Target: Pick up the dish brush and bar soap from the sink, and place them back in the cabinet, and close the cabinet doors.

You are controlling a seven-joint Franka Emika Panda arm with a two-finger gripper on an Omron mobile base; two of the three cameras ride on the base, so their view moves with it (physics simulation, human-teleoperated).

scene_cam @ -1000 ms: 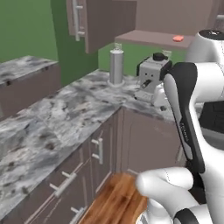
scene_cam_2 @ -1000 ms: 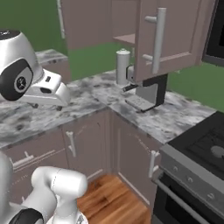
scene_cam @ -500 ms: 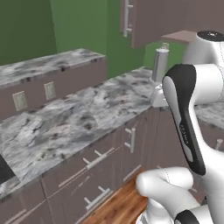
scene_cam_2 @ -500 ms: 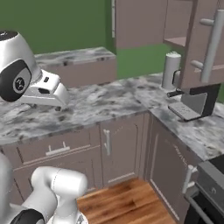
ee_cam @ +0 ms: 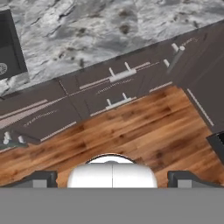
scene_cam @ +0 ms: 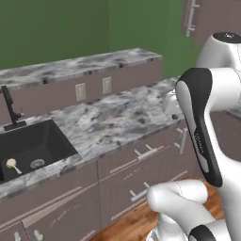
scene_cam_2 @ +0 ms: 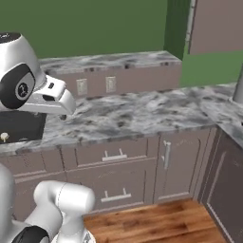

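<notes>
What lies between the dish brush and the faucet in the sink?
In the left base view, bare black sink floor lies between the dish brush and the faucet; the drain sits beside.

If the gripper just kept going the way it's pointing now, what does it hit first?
Most likely the wooden floor in front of the lower drawers. The open gripper looks down past the counter edge; nothing lies between, though depth is hard to judge.

counter (scene_cam: pixel 117 113): grey marble | drawers (scene_cam_2: pixel 116 156): taupe, silver pulls | floor (ee_cam: pixel 144 135): wood planks | wall (scene_cam: pixel 56 28): green
</notes>
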